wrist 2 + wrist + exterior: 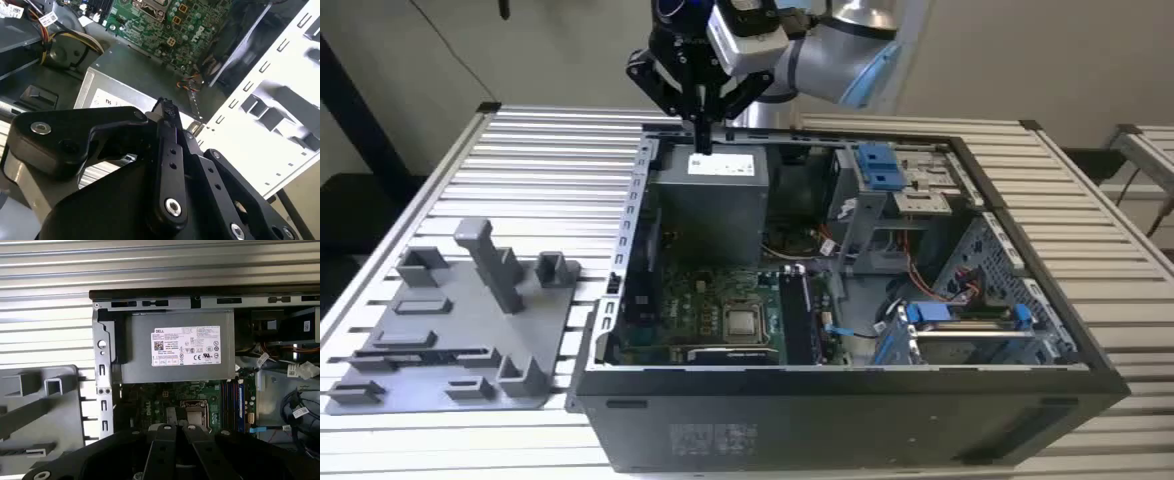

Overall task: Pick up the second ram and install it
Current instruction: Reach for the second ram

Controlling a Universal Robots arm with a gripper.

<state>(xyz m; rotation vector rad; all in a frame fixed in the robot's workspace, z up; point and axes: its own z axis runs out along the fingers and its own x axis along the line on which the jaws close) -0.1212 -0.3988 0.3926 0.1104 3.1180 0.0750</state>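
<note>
The memory stick [434, 354] shows as a thin, dark strip lying low on the grey plastic plate [467, 322] at the exterior view's left; its chips cannot be made out. Blocky upright pegs stand around it. A strip of ribbed metal table [547, 160] lies open between the plate and the black computer case [854, 430]. The gripper [703, 145] hangs well apart from the stick, over the case's far edge and above the boxy grey power supply [177, 347]. Its black fingers [167, 160] are pressed together, holding nothing.
</note>
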